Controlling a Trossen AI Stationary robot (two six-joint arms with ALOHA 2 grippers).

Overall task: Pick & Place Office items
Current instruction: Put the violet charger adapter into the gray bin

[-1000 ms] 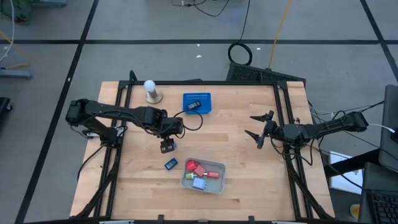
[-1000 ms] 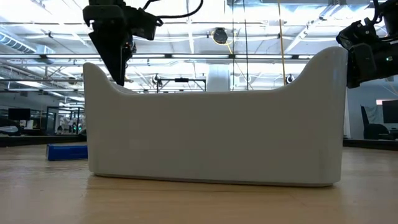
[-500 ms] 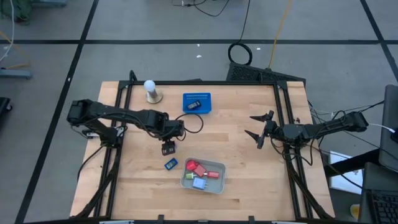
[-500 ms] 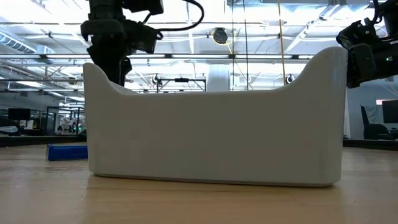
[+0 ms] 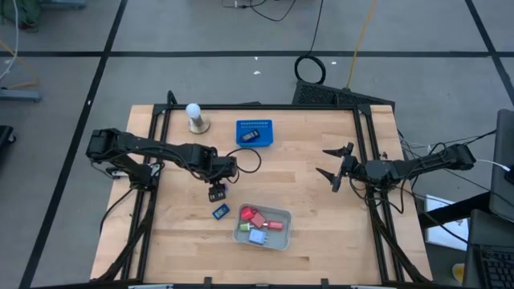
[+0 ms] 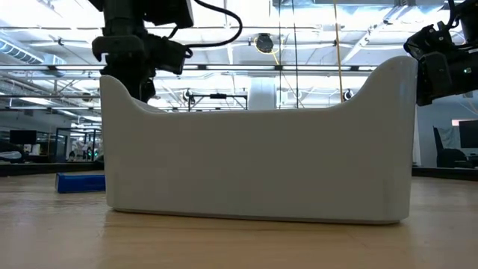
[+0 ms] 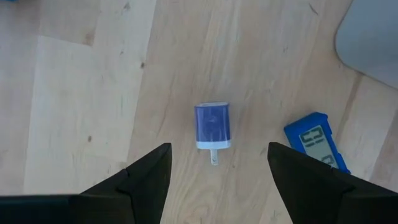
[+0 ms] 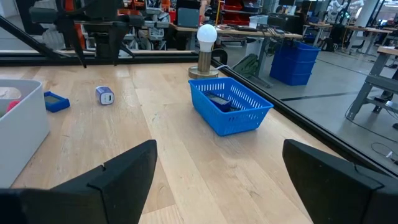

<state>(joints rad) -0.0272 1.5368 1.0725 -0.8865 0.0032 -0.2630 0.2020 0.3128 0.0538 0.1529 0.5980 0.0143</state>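
Left jaws (image 7: 214, 165) gape empty over a purple plug block (image 7: 212, 126); blue timer (image 7: 316, 140) beside; right jaws (image 5: 335, 168) wide, empty.

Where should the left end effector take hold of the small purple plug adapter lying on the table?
Across the purple adapter's two long flat sides, coming straight down. It lies flat with its prong pointing along the table, and the left end effector hangs open directly above it, fingers either side.
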